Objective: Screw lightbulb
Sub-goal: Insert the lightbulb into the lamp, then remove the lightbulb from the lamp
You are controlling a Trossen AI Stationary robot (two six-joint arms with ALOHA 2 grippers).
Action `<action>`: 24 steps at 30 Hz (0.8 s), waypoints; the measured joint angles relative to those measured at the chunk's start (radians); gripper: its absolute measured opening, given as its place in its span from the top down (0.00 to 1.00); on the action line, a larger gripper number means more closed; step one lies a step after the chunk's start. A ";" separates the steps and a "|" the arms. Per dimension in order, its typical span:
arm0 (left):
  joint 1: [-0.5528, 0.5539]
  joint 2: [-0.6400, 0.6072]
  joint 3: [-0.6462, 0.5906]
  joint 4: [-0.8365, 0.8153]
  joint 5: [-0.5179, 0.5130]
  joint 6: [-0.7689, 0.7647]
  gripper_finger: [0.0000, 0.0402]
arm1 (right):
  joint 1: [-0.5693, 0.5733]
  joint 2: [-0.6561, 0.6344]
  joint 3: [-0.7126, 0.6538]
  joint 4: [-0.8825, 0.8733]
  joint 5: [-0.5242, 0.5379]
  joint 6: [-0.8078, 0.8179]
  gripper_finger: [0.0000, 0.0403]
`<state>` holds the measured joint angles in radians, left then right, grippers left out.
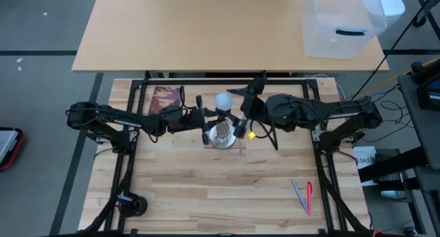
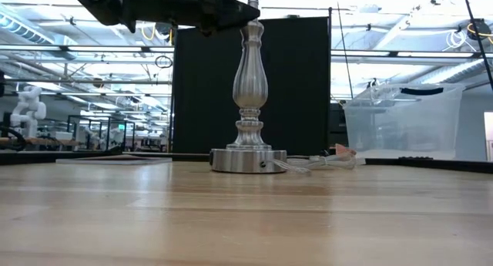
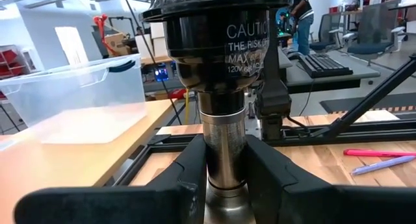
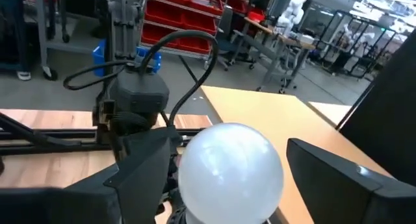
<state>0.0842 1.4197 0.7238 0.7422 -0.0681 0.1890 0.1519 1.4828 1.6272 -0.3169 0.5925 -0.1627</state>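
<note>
The left hand (image 3: 224,178) is clamping its dark fingers narrowly around the silvery metal neck of the lamp stand (image 2: 250,89), just under the wide black plastic socket (image 3: 218,39) with white warning print, and so is bracing the stand upright on the pale wooden surface (image 2: 246,220).

Directly above that, the small pear-shaped lightbulb with a frosted white globe (image 4: 231,172) is sitting at the top of the stand; its grey screw base is hidden, so how far it is threaded cannot be told. The right hand (image 4: 227,178) is standing wide around the globe, one finger on each side, with a clear gap showing on at least one side; it is not gripping the globe.

Beyond the stand, a clear plastic storage bin (image 1: 344,24) is resting on the farther tan table, and a pink pen and a lilac pen (image 1: 303,196) are lying well apart from the work.

Risks from here, as a judgement: if the right hand closes off-centre, the smooth globe may slip or tilt and cross-thread. Too hard a squeeze could crack it. If the left hand loosens, the stand may turn along with the bulb or tip.
</note>
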 joint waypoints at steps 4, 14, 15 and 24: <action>0.000 0.000 0.000 -0.003 -0.002 0.000 0.82 | -0.033 0.013 -0.001 -0.023 -0.026 0.035 0.24; 0.000 0.000 0.000 -0.006 -0.002 -0.001 0.82 | -0.072 0.024 -0.001 -0.015 -0.114 0.057 0.26; 0.000 0.000 0.000 -0.006 -0.001 0.000 0.82 | -0.072 0.024 -0.001 -0.015 -0.124 0.055 0.27; 0.001 0.000 0.000 -0.006 0.061 0.000 0.82 | -0.072 0.022 -0.001 -0.021 -0.200 0.008 0.32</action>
<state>0.0856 1.4200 0.7235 0.7357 -0.0069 0.1894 0.0795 1.5051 1.6265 -0.3375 0.3925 -0.1550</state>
